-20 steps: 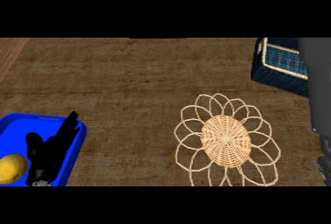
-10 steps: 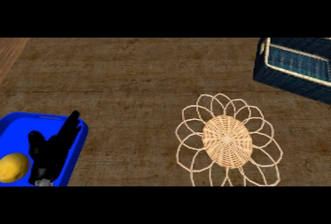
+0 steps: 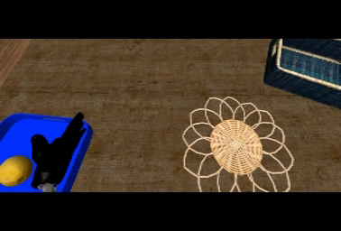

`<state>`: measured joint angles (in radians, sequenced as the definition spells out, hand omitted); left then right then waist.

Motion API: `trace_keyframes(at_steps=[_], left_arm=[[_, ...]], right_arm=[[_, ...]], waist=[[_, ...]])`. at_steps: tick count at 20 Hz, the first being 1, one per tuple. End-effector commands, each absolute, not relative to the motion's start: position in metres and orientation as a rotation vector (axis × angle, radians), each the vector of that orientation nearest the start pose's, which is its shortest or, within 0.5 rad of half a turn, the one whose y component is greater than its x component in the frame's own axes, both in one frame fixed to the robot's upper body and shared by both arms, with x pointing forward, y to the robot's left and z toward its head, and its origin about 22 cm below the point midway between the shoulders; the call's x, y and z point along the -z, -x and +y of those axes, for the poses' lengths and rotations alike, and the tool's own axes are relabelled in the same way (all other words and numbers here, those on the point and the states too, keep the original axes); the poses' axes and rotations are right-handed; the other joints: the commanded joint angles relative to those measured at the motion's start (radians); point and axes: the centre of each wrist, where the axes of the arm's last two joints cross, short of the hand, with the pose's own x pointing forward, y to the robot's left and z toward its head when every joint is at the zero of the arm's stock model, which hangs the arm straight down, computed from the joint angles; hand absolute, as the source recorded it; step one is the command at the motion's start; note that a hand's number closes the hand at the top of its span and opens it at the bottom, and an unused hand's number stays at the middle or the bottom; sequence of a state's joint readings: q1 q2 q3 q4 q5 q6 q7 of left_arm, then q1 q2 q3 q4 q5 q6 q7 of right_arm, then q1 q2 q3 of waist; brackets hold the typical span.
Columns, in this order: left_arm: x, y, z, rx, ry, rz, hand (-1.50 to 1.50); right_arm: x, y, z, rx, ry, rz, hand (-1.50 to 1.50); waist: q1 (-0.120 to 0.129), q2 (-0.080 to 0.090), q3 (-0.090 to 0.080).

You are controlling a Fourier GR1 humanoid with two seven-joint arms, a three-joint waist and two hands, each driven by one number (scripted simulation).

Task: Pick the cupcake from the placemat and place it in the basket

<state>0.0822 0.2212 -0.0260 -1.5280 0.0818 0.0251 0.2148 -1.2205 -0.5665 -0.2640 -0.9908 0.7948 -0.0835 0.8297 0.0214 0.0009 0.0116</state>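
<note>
The woven, flower-shaped placemat (image 3: 236, 145) lies right of the middle of the counter with nothing on it. No cupcake shows anywhere. The dark blue basket (image 3: 301, 79) with a pale rim stands at the upper right corner, partly cut off by the edge. My left hand (image 3: 56, 154) rests at the lower left, fingers straight and pointing up, open and holding nothing. My right hand is out of the picture.
A blue tray (image 3: 20, 124) sits at the lower left under my left hand, with a yellow lemon-like fruit (image 3: 15, 170) in it. A strip of lighter wood (image 3: 9, 54) shows at the upper left beside the brown counter (image 3: 146, 85).
The grey right forearm that stood along the right edge one second ago has left the view, uncovering more of the basket. The left hand has stayed put.
</note>
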Motion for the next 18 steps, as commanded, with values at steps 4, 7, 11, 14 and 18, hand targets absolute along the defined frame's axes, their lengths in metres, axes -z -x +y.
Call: trace_keyframes(at_steps=[4, 7, 11, 14, 18], left_arm=[[0.04, -0.199, 0.298, 0.053, -0.141, -1.034, 0.0], [0.042, -0.204, 0.29, 0.053, -0.14, -1.045, 0.0], [0.04, -0.204, 0.28, 0.05, -0.139, -1.015, 0.0], [0.042, -0.207, 0.297, 0.04, -0.157, -1.019, 0.0], [0.052, -0.199, 0.297, 0.018, -0.156, -1.031, 0.0]], right_arm=[[-0.305, -0.421, -0.338, 0.188, 1.132, -1.317, 1.5], [-0.317, -0.421, -0.349, 0.27, 1.02, -1.383, 1.5], [-0.283, -0.424, -0.366, 0.256, 1.033, -1.358, 1.5], [-0.28, -0.426, -0.371, 0.283, 1.028, -1.355, 1.5], [-0.249, -0.414, -0.406, 0.253, 1.26, -1.158, 1.5]], waist=[[0.003, 0.01, -0.01], [0.006, 0.012, -0.01], [0.0, 0.009, -0.01], [0.001, 0.01, -0.011], [-0.013, 0.014, -0.013]])
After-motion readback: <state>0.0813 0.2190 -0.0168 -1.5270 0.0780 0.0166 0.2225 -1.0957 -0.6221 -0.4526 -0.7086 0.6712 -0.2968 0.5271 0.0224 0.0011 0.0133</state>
